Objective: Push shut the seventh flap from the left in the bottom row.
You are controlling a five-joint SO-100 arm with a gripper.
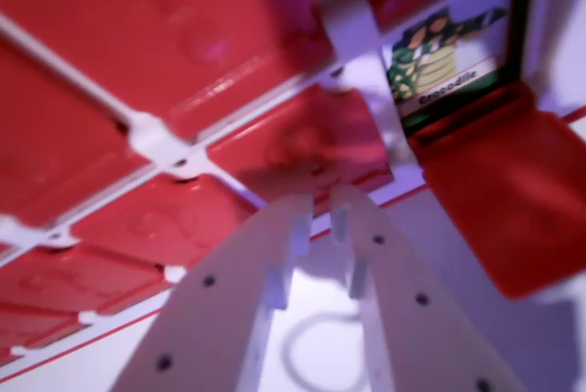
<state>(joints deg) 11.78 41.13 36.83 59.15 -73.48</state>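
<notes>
My white gripper [319, 204] reaches up from the bottom of the wrist view, its two fingers nearly together with only a narrow gap and nothing between them. Its tips rest at the lower edge of a red flap [307, 149] that lies shut in the bottom row of a red flap board with white dividers [151, 136]. To the wrist view's right, another flap [504, 200] hangs open and down, below an uncovered picture card [444, 58] showing a green crocodile with a label. The view is blurred.
Several shut red flaps [156, 26] fill the upper left of the view. A white surface with a red line [403, 195] and a faint ring mark [325, 346] lies under the gripper.
</notes>
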